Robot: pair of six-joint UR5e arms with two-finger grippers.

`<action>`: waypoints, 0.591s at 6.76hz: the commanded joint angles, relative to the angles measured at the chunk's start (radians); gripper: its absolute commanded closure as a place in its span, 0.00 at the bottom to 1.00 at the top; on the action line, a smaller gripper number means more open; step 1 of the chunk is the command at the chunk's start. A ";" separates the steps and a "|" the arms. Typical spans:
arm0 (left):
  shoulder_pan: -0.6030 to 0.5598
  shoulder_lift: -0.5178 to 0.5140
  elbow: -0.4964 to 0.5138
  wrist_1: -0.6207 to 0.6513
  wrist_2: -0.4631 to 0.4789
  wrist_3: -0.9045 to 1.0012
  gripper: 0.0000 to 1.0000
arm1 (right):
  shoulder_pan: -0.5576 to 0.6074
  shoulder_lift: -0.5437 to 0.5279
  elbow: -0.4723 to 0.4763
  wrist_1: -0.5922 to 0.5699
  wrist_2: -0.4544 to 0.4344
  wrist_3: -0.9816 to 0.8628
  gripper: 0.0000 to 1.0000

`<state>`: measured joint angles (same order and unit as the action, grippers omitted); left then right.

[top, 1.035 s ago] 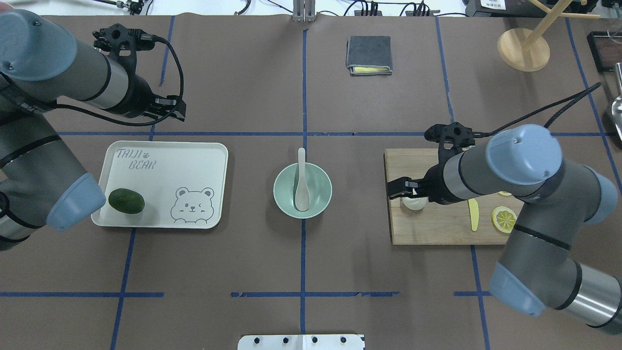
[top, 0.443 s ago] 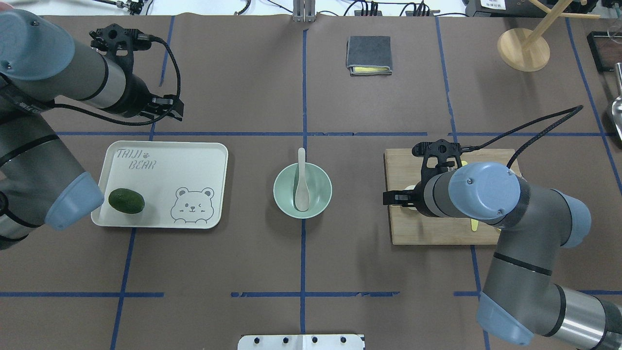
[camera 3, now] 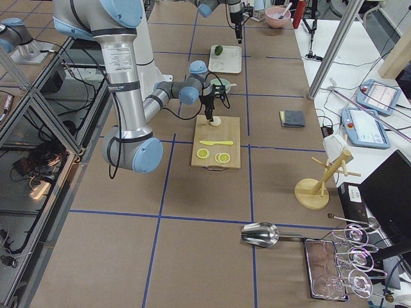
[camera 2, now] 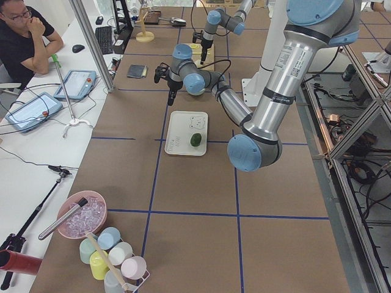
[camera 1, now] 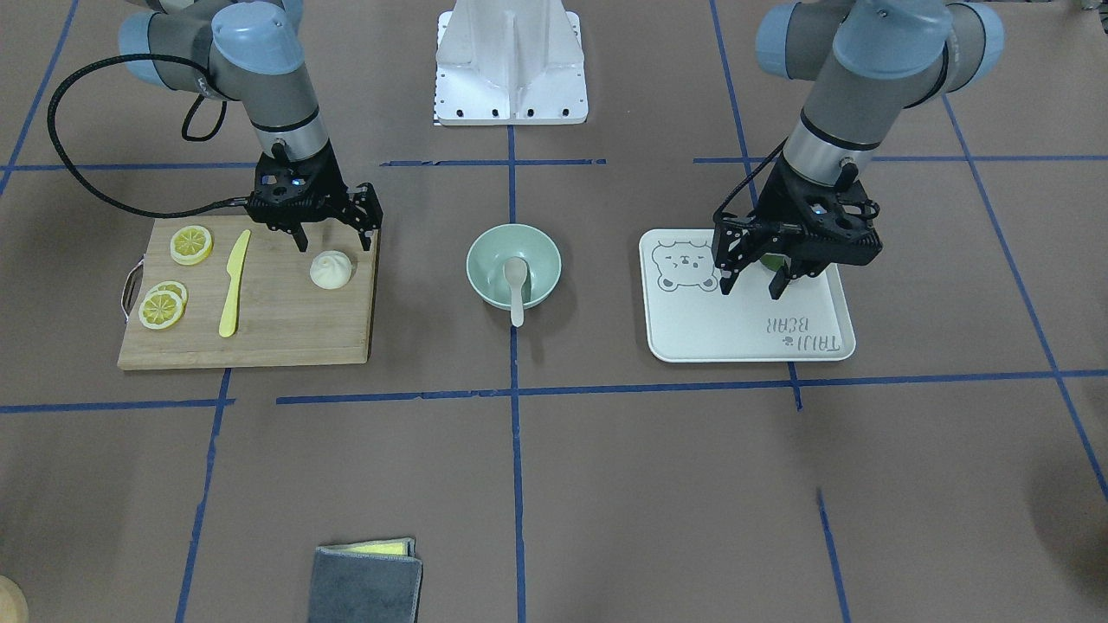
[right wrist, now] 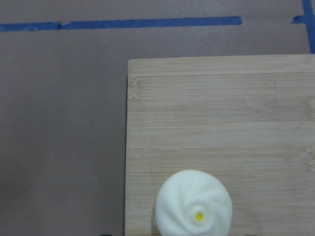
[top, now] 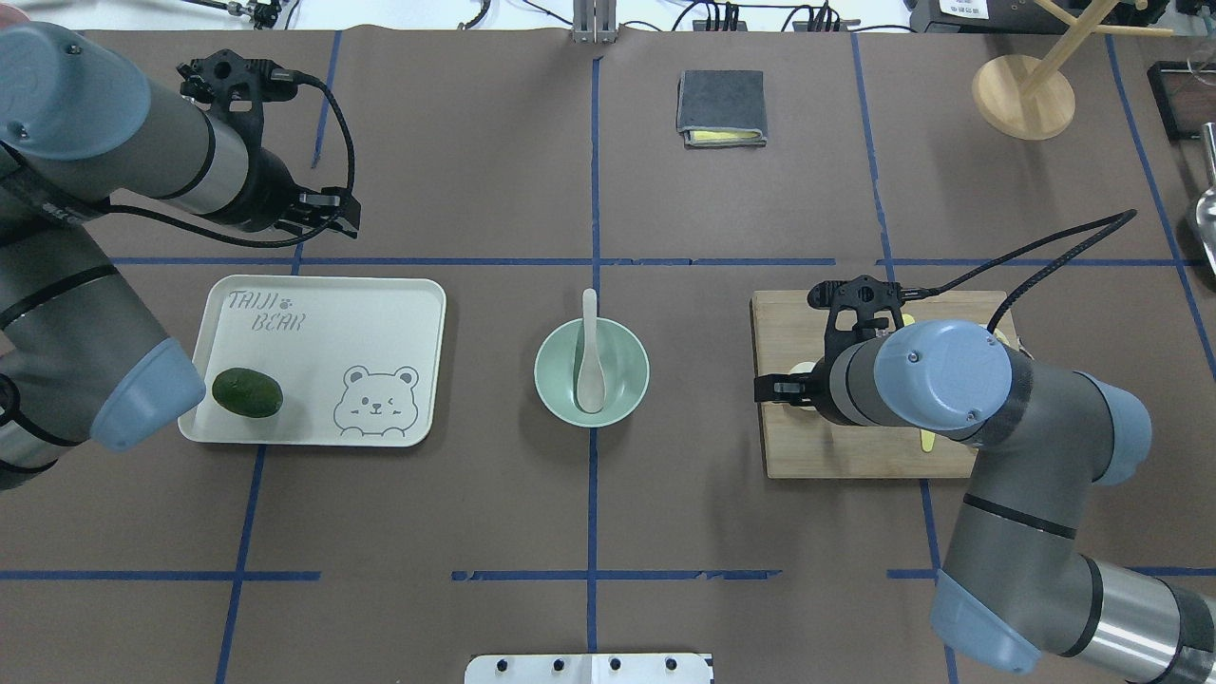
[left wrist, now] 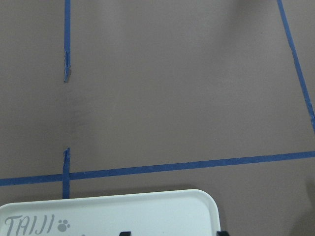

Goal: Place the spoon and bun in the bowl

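We see the small off-white plastic spoon [top: 589,366] lying already in the round pale mint-green bowl [top: 556,382] at the middle of the table. Its scoop rests on the bottom and its handle leans over the far rim, away from the robot.

The small round white steamed bun [camera 1: 331,270] with the swirled top is not in the bowl. It sits on the rectangular wooden cutting board [camera 1: 286,333] to the right of the bowl, close to the board edge that faces the bowl.

The right gripper [camera 1: 336,242] points down and hangs over the bun, with its two black fingers apart and nothing between them. In the right wrist view the bun [right wrist: 193,204] lies low in the middle, and we cannot tell if a finger touches it.

On the same board, further right, lie a long yellow plastic knife [camera 1: 234,284] and yellow lemon slices [camera 1: 162,309].

To the left of the bowl is the white rectangular tray [top: 380,313] with a printed bear, and a dark green oval fruit [top: 247,392] lies in its near left corner. The left gripper [camera 1: 750,287] hangs in the air just beyond the far edge of this tray, its fingers apart and holding nothing.

A folded grey cloth [top: 721,106] lies at the far side of the table.
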<state>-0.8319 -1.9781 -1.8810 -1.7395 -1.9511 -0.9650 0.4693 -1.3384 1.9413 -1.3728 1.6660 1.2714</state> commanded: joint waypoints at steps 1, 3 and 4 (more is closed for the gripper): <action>0.000 0.001 0.000 0.000 0.004 -0.001 0.34 | 0.000 0.002 -0.016 0.000 0.000 -0.001 0.15; 0.000 -0.001 0.000 0.000 0.004 -0.003 0.33 | 0.002 0.001 -0.022 0.000 -0.005 0.000 0.24; 0.000 0.001 0.000 0.000 0.004 -0.003 0.32 | 0.008 0.004 -0.025 0.000 -0.006 -0.001 0.23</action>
<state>-0.8314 -1.9778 -1.8807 -1.7395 -1.9468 -0.9674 0.4725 -1.3370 1.9198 -1.3729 1.6621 1.2712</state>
